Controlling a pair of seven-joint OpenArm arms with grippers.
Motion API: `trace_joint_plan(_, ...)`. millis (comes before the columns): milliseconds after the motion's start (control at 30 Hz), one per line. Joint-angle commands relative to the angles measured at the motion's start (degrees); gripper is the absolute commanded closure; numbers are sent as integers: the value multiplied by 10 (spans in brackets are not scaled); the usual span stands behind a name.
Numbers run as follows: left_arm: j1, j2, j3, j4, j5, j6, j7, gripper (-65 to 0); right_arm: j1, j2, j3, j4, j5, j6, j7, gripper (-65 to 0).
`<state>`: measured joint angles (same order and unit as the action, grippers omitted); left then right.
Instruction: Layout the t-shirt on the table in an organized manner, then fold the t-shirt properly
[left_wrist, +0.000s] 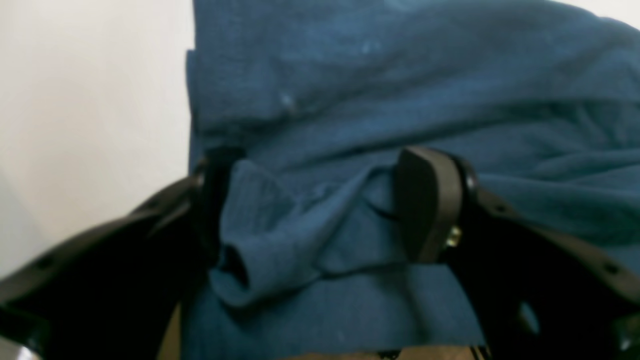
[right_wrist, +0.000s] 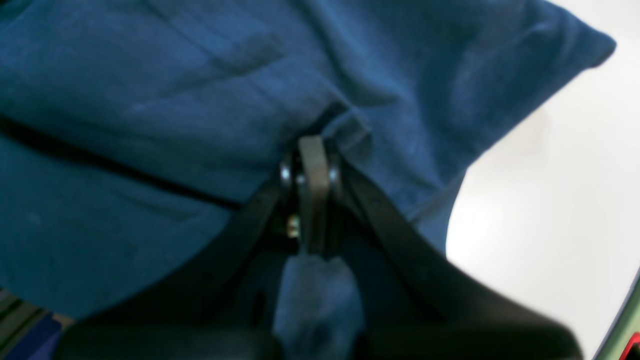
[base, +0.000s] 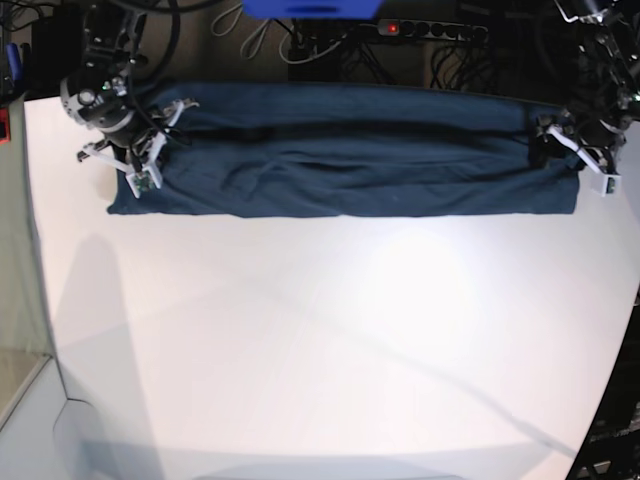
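Though folded long, t-shirt (base: 340, 165) wrinkled | navy | table (base: 320, 350) far edge

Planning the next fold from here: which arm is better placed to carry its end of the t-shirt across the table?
Right, probably. The right gripper is shut on the t-shirt, cloth bunched between its pads. The left gripper stands open around a fold and would need to close first.

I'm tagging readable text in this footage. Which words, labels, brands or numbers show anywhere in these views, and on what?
None can be read.
The t-shirt: plain blue cloth, no print or label in view.
The table: bare white, unmarked.
The power strip behind the table: only a red light shows, any marking too small to read.
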<state>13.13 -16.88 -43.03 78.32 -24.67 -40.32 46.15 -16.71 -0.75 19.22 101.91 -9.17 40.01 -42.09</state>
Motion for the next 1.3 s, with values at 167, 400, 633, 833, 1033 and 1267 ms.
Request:
trace_joint_plan(167, -9, -10, -58, 7, -3, 3, 39, -462, 1, 3, -3, -1, -3, 0, -10, 0)
trace_joint_plan(400, -19, -16, -76, 7, -22, 3, 59, -462, 1, 3, -4, -1, -3, 0, -10, 0)
trace_joint_plan(633, -33, -14, -74, 1, -18, 3, 58, -462, 1, 3, -4, -1, -3, 0, -10, 0)
trace_joint_plan(833, -39, -12, -74, 0, -18, 3, 57, -462, 1, 3, -4, -1, -3, 0, -10, 0)
trace_joint_plan(1033, -45, -10, -75, -25, 10, 3, 45, -462, 1, 3, -4, -1, -3, 0, -10, 0)
trace_joint_plan(1267, -58, -9, -74, -72, 30, 3, 40, -458, 8, 3, -4, -1, -3, 0, -10, 0)
